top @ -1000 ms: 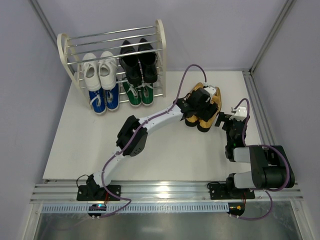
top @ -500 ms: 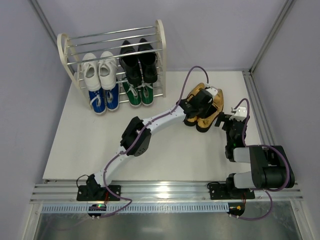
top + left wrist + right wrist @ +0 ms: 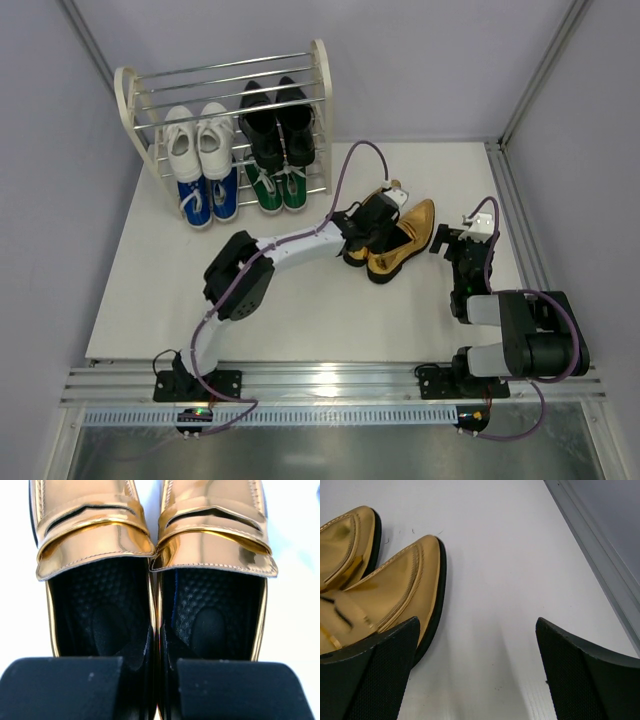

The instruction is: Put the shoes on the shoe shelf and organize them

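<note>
The gold pointed shoes (image 3: 402, 240) lie side by side on the white table, right of centre, toes pointing to the upper right. My left gripper (image 3: 362, 230) is at their heel ends. In the left wrist view its fingers (image 3: 65, 685) reach one into each shoe, shut (image 3: 159, 680) on the two touching inner walls of the gold shoes (image 3: 95, 545). My right gripper (image 3: 448, 240) stands open (image 3: 477, 665) just right of the gold toes (image 3: 390, 590), holding nothing. The shoe shelf (image 3: 322, 75) at the back left holds white sneakers (image 3: 198, 140), black loafers (image 3: 278, 125), blue sneakers (image 3: 208, 195) and green sneakers (image 3: 278, 188).
A metal frame rail (image 3: 520, 230) runs along the table's right edge, close to my right gripper, and shows as a grey strip (image 3: 600, 550) in the right wrist view. Grey walls close in the back and sides.
My left gripper has shut on the inner walls of the gold shoes and drawn them left and nearer. The pair has turned a little. The right arm has stayed put.
</note>
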Motion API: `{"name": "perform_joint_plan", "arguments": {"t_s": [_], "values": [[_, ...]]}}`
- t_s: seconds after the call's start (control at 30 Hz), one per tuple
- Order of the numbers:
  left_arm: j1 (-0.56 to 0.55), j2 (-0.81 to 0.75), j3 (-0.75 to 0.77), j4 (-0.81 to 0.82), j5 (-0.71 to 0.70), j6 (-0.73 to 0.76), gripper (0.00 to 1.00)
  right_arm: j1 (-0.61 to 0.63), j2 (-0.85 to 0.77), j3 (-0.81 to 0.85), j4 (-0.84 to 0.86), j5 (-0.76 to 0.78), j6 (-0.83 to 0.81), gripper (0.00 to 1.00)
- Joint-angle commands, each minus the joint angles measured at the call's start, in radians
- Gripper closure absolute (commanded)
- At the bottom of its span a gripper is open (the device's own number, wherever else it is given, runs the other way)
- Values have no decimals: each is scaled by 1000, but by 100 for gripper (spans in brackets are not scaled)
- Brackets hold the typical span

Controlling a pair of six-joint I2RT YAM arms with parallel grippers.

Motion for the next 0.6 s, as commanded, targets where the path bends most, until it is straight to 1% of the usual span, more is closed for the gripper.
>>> {"name": "perform_joint_plan", "arguments": {"t_s": [0.0,0.03,0.07,0.1,0.13,0.17,0.2,0.27,0.3,0.43,0.47,0.53,0.57], "values": [[-15,-153,-169,-160,-21,-50,100,1,-7,6,75,-2,-6,3],[-20,-181,-218,-157,-33,-64,100,1,-7,6,76,0,-7,3],[-26,-250,-265,-149,-77,-78,100,1,-9,6,76,-2,-6,3],[-35,-284,-372,-123,-111,-93,100,1,-8,6,76,-2,-6,3],[-39,-325,-425,-112,-125,-124,100,1,-7,5,76,-2,-6,3],[-39,-398,-476,-100,-142,-141,100,1,-9,5,75,-2,-6,3],[-39,-442,-584,-80,-181,-157,100,1,-8,5,76,-2,-6,3],[-39,-515,-667,-80,-205,-188,100,1,-8,6,76,0,-7,3],[-39,-593,-727,-83,-211,-194,100,1,-9,5,76,-3,-6,3],[-48,-697,-790,-124,-168,-199,100,1,-9,5,76,-2,-6,2],[-51,-700,-791,-131,-163,-199,98,1,-8,6,76,0,-6,3],[-62,-694,-789,-145,-154,-193,87,1,-8,5,76,-3,-6,3],[-65,-692,-789,-140,-147,-191,73,1,-7,6,73,-2,-6,3]]}}
